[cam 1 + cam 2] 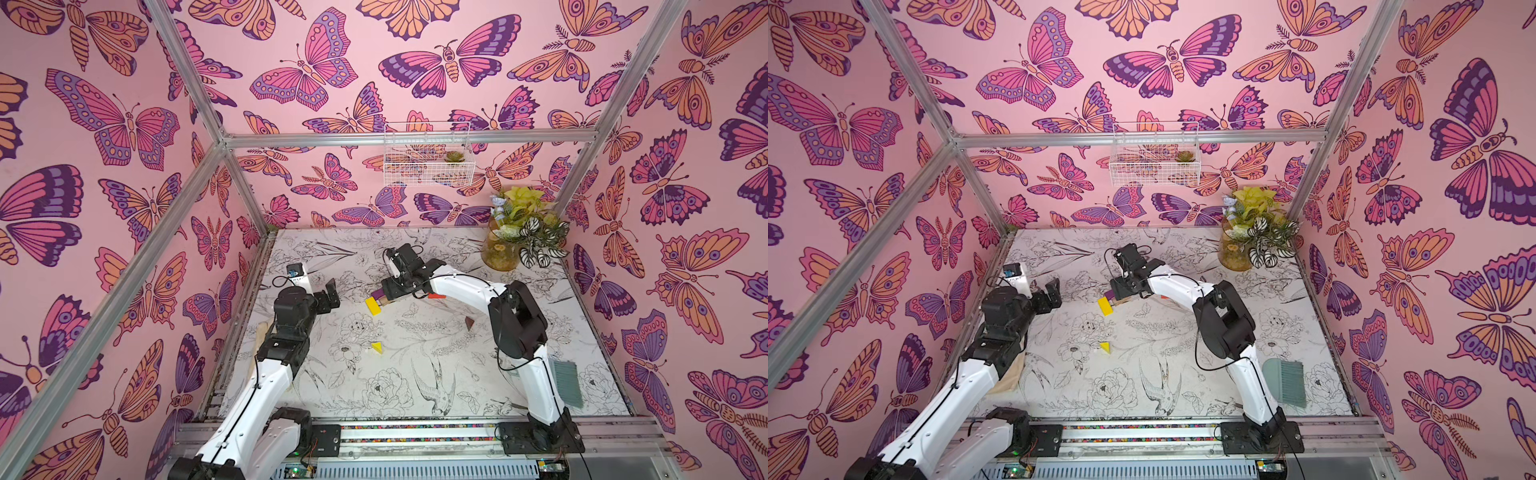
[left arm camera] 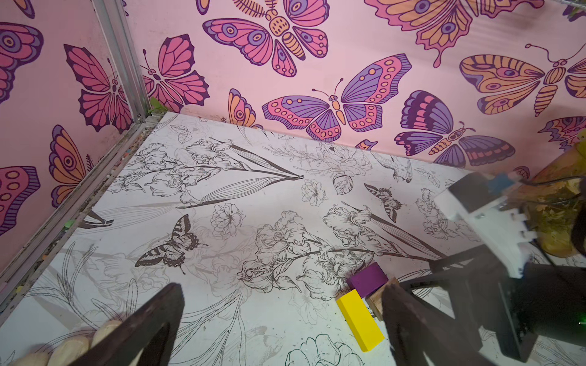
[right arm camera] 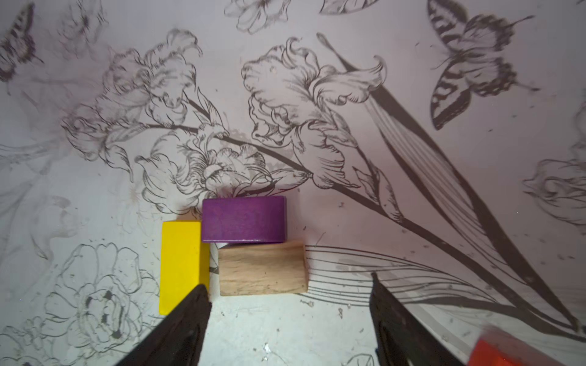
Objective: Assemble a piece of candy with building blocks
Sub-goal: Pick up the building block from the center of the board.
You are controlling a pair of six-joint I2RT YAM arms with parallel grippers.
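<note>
Floral table [image 1: 436, 357] open toward front edge | right gripper [image 3: 288, 282] spread, empty (at plain-wood block [image 3: 263, 269]) | left gripper [image 2: 285, 285] wide, empty.

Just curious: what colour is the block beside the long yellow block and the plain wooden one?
Purple; the purple rectangular block shows best in the right wrist view.

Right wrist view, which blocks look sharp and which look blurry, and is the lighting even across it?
In the right wrist view the purple block, wooden block and yellow block are sharp, the red block at the corner is a blur, and the mat turns dimmer beyond the blocks; in a top view the light is even, though the frame bars lean outward, likely lens distortion.
</note>
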